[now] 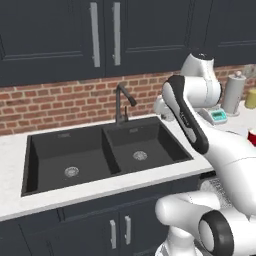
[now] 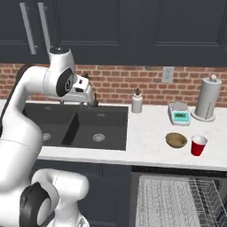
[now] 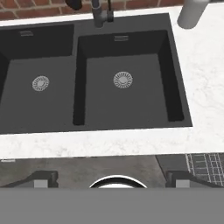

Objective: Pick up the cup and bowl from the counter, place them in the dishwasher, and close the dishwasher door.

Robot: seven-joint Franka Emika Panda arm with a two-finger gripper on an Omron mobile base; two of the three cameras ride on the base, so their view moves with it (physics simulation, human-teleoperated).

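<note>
The red cup (image 2: 198, 145) stands upright on the white counter (image 2: 150, 133), right of the sink. Just to its left rests the tan bowl (image 2: 176, 140). Below them the dishwasher's grey wire rack (image 2: 177, 199) is pulled out; a corner of the rack (image 3: 208, 164) also shows in the hand view. The dishwasher door is open, partly in view beneath the rack. My gripper (image 2: 91, 100) hangs high above the sink, well left of both items. In the hand view the gripper (image 3: 111, 179) is open, its fingertips (image 3: 41, 179) wide apart with nothing between them.
A black double sink (image 1: 100, 155) with a dark faucet (image 1: 122, 102) lies under the hand. A white bottle (image 2: 137, 103), a small scale (image 2: 179, 113) and a paper towel roll (image 2: 208, 99) stand along the brick wall behind the cup and bowl.
</note>
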